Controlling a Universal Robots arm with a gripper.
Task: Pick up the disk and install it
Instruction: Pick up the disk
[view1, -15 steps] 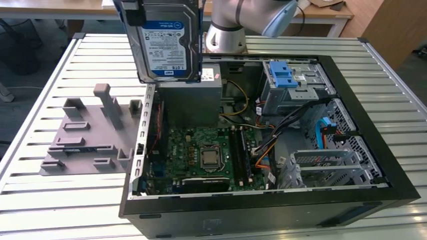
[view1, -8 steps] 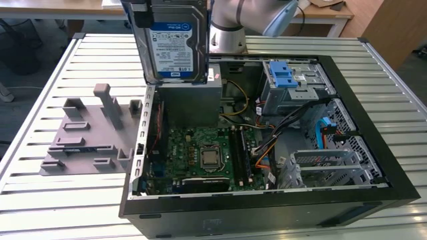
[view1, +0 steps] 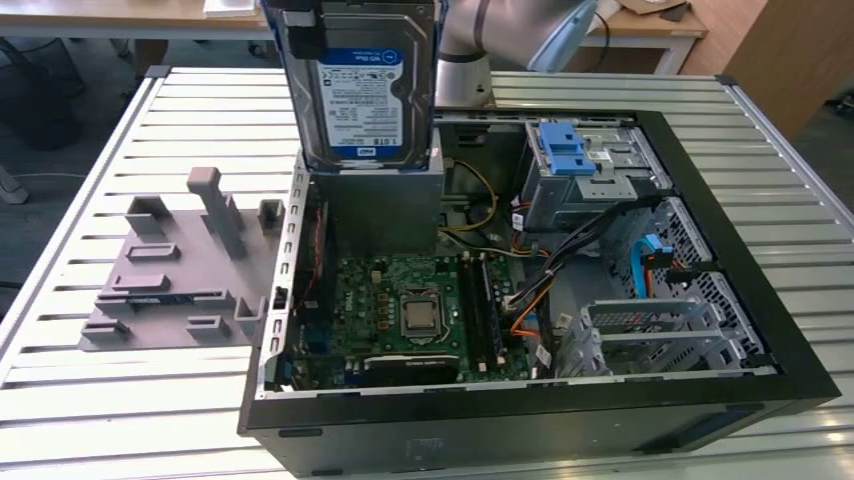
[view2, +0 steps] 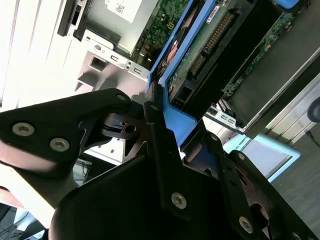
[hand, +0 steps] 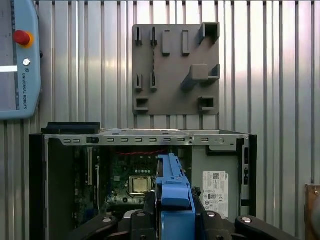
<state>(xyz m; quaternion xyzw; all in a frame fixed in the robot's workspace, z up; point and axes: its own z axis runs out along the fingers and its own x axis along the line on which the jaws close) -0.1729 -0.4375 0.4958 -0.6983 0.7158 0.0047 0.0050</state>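
Over the open computer case (view1: 534, 430) on the slatted desk (view1: 94, 400), the disk (view1: 363, 90) hangs upright, its white-and-blue label facing the exterior camera and its lower edge seen against the top of the grey metal box (view1: 380, 205) inside the case. In both wrist views the pincer (view2: 172, 127) is clamped on the disk's blue carrier rail (hand: 172, 187). A grey cage with blue tabs (view1: 577, 150) sits well apart toward the exterior view's right; a grey fixture plate (view1: 174, 270) lies on the desk beside the case.
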